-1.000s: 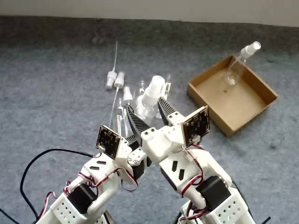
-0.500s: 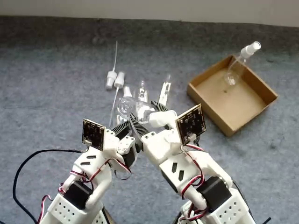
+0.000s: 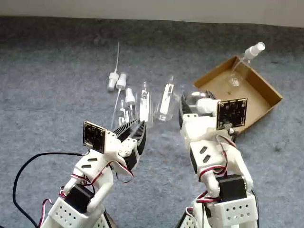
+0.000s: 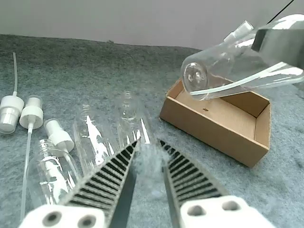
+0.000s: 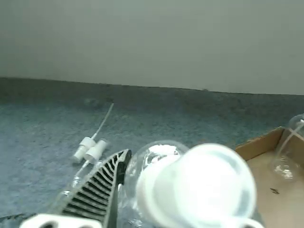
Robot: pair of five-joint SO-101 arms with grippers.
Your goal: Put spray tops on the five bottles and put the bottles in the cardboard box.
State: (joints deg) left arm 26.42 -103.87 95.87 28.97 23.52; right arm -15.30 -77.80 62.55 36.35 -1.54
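Holding a clear bottle (image 4: 223,71) with white spray top, tilted, raised at the box (image 3: 266,107) left corner: right gripper (image 3: 192,107) clamped on it | left gripper (image 4: 148,145) shut, empty, near the lying bottles (image 3: 145,102) | capped bottle (image 3: 242,64) leaning in box's far corner

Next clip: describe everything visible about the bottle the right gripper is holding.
The bottle is clear plastic with a round base, a white spray top fitted and a thin dip tube curving inside. The right gripper is shut on it, holding it off the carpet, tilted almost on its side. It hangs at a corner of the cardboard box, touching nothing but the gripper as far as shows.
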